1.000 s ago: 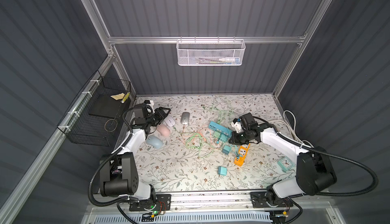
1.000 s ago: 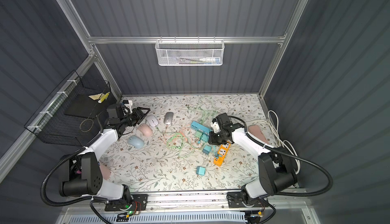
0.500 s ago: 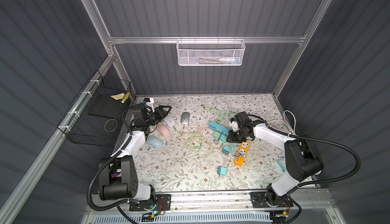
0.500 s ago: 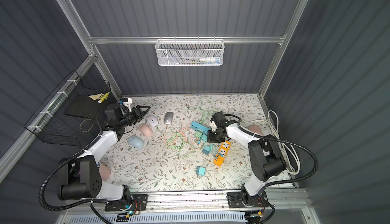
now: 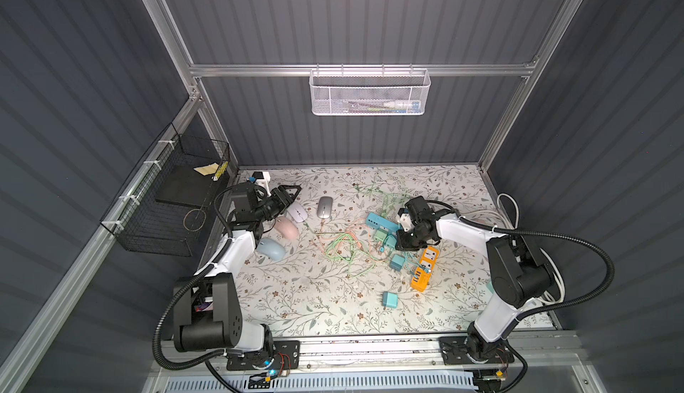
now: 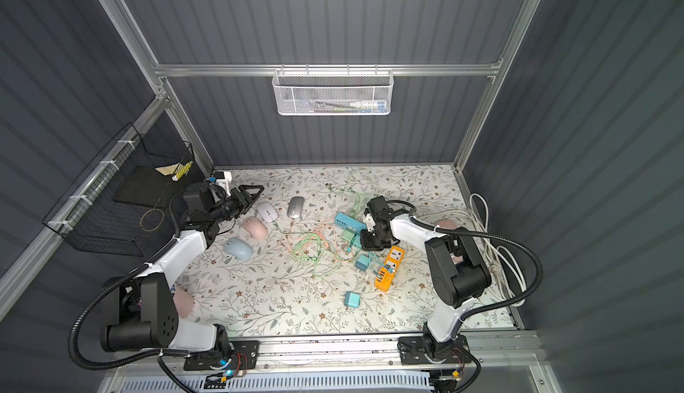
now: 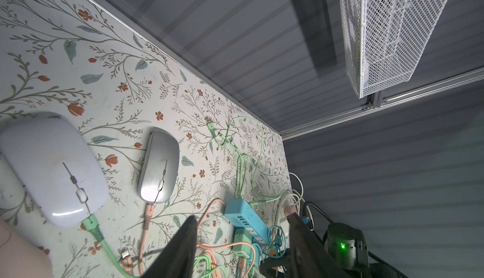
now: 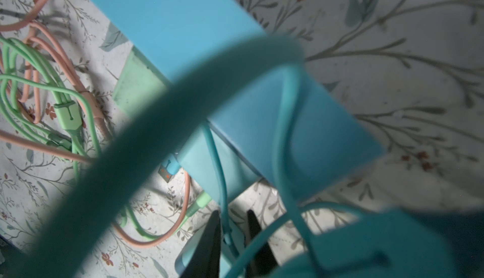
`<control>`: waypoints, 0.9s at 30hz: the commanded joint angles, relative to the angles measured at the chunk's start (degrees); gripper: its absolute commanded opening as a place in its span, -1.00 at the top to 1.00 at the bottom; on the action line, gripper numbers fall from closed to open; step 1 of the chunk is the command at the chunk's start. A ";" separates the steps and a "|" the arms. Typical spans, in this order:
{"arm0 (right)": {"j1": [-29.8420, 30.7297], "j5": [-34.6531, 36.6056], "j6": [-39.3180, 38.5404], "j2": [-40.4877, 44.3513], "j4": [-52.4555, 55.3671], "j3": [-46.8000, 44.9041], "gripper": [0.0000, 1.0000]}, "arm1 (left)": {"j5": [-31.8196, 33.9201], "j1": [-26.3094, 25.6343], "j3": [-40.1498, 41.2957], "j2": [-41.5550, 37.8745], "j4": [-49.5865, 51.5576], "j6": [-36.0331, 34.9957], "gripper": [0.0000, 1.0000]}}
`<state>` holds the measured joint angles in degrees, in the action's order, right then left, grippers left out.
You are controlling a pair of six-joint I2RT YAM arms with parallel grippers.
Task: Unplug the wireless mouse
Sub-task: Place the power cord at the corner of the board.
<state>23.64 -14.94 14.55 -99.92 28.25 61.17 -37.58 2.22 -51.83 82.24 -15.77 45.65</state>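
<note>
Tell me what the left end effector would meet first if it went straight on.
Probably nothing near: the left end effector, open, seems raised, aimed above the green cable toward the back wall. It is well above the table; if lower, that cable comes first.

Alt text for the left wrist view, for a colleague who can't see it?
Two mice lie on the floral table: a white mouse with a green cable plugged in and a silver mouse with a pink cable plugged in. The left gripper, open, frames a blue power strip and tangled cables beyond.
</note>
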 commanded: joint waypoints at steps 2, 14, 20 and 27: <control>0.27 0.80 -0.48 0.12 1.52 0.89 1.00 | -1.22 0.42 0.38 -1.08 -0.65 0.09 -0.13; -0.45 8.73 -0.87 17.30 15.15 12.60 1.00 | -1.88 0.86 0.85 -0.24 -2.06 0.61 -0.12; -5.60 16.20 -0.89 17.61 18.19 24.75 1.00 | -3.27 1.21 2.27 2.07 -6.99 3.85 -0.12; -17.13 11.50 3.71 7.10 13.26 35.06 1.00 | -5.78 1.30 3.84 5.71 -15.26 9.44 -0.09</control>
<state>9.69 -2.00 16.03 -88.16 42.52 94.17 -41.08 3.09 -48.95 87.18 -26.09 52.18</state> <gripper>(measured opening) 0.059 0.546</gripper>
